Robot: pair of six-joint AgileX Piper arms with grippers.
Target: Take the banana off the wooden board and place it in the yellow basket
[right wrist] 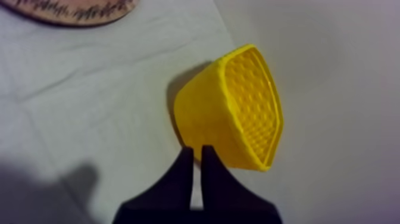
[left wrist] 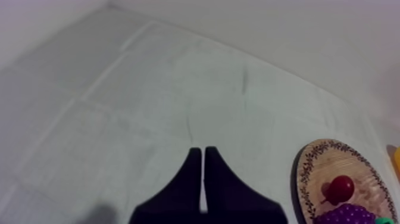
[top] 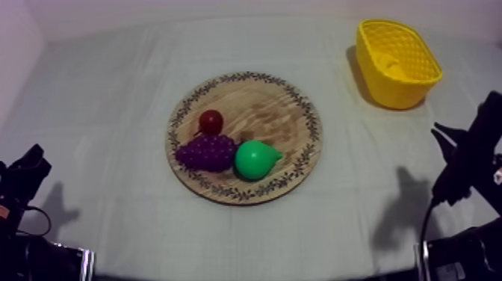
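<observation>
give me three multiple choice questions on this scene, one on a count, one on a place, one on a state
1. How many toy fruits lie on the wooden board?
A) one B) three C) five
2. Where is the yellow basket in the top view?
A) on the board B) on the cloth, right of the board C) left of the board
3. What state is the left end effector in?
A) shut B) wide open C) shut on a banana
Answers: 1 B: small red fruit, grapes, pear; 2 B: it stands apart at the far right; 3 A: its fingers lie together as a wedge.
</observation>
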